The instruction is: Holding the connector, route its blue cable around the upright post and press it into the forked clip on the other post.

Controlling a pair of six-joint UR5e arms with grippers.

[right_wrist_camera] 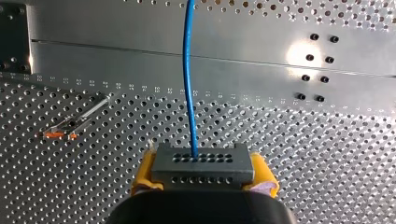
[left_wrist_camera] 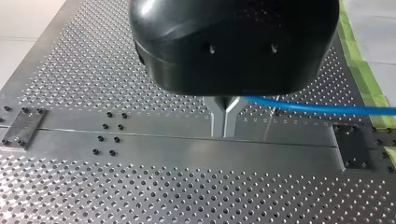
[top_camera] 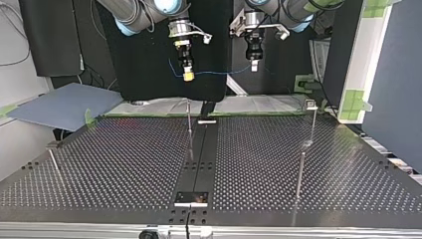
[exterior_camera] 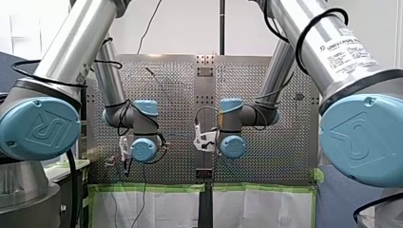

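So, biggest thing first: the perforated desk [top_camera: 124,169] fills the top view, with a plain strip [top_camera: 201,154] down its middle. My right arm [top_camera: 134,15] comes in at about 11 o'clock in that view and my left arm [top_camera: 298,7] at about 1 o'clock. Both hang well above the desk's far edge.

There are four thin posts. The centre post [top_camera: 189,124] stands upright at 12 o'clock from the desk's middle. The far post [top_camera: 312,124] is at 2 o'clock with a little fitting [top_camera: 311,104] on top, too small for me to tell whether it's forked. The near post [top_camera: 300,174] is at 4 o'clock and a short post [top_camera: 53,159] is at 9.

My right fingers [top_camera: 187,74], yellow pads, are clamped on both sides of the dark grey connector [right_wrist_camera: 201,168], the face with the rows of holes pointing ahead.

My left fingers [left_wrist_camera: 225,119], the metal ones, are pressed together, and the blue cable [right_wrist_camera: 188,70] comes out from between them near their base.

The cable leaves the connector's holed face and, in the top view, hangs in a shallow sag across to my left fingers. It's up in the air, well apart from every post.
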